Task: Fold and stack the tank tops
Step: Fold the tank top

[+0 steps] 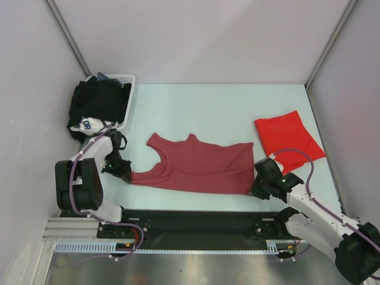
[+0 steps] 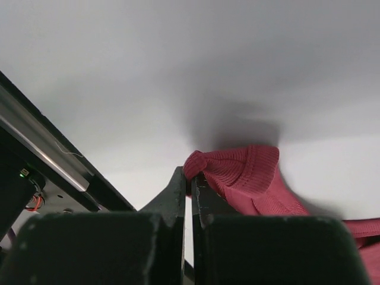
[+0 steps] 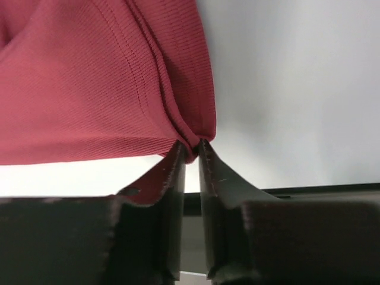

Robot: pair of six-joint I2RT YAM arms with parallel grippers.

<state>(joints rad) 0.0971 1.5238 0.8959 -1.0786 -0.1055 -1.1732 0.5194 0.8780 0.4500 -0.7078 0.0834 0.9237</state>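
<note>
Maroon top [image 1: 199, 169] spread for folding: left gripper [image 2: 189, 178] clamped on strap, right gripper [image 3: 190, 147] at hem corner, hold unclear; next, fold it, stack on red top [image 1: 288, 139].

Both arms reaching low, left gripper [image 1: 123, 173] pinched shut, right gripper [image 1: 255, 190] nearly closed, also pinching

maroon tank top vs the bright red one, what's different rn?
The maroon tank top lies spread out, straps showing; the bright red tank top is folded into a compact square. Maroon sits centre-front, red to the right, farther back. The left gripper and right gripper pinch maroon's ends; red is untouched. Both rest on the table.
</note>
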